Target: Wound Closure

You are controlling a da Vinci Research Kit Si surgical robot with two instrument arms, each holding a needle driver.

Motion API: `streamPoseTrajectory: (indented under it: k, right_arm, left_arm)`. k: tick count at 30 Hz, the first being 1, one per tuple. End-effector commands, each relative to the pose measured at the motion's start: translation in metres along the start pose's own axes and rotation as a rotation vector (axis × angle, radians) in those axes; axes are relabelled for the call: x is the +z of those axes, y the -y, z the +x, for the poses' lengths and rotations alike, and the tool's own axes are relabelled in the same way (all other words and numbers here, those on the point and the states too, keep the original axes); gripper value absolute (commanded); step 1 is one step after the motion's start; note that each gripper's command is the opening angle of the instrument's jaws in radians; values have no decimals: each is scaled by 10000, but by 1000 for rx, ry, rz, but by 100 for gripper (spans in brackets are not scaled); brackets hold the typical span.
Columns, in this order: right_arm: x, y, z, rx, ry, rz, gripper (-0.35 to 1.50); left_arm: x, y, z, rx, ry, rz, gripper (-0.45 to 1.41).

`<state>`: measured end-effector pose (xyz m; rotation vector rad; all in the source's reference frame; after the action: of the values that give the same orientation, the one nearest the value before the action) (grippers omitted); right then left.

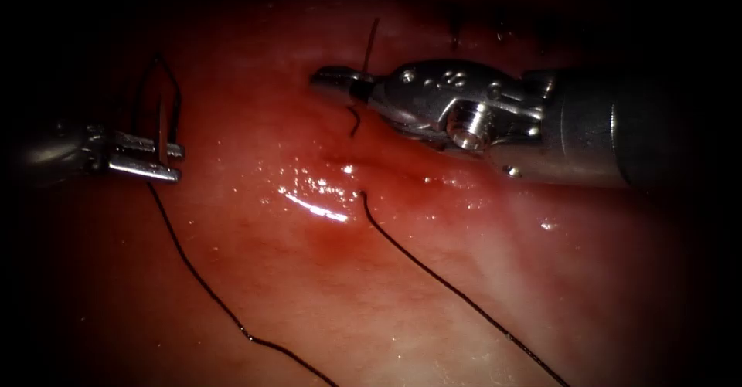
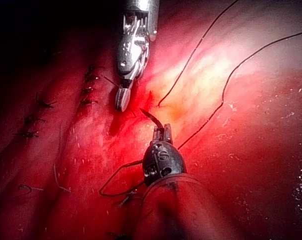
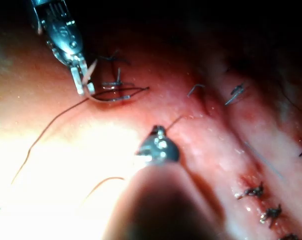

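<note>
Endoscope: your left tool (image 1: 158, 163), well left of the cut (image 1: 352, 163), pinches the needle (image 1: 163, 128) near mid-curve, clear of the tissue (image 1: 464, 279). Thread (image 1: 201, 279) trails from it. Your right tool (image 1: 334, 80) sits at the cut, fingers pressed together on a short thread end (image 1: 369, 43).

Left wrist: needle (image 2: 151, 118) slanting forward past the fingertips.

Right wrist: finished stitches (image 3: 250, 191) lie nearby. Judging by this, you're between bites; the next needs a squared needle.
</note>
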<state>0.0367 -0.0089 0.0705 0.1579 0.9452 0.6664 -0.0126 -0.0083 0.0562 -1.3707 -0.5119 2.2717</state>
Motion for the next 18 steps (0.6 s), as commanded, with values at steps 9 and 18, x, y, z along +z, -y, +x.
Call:
streamPoseTrajectory:
  k: [9, 18]
  right_arm:
    - [-45, -18, 6, -2, -95, -41, -35]
    - [-56, -22, 10, -1, -132, -47, -35]
  left_arm:
    - [9, 0, -2, 0, -1, 0, -45]
    - [10, 0, -2, 0, 2, 1, -45]
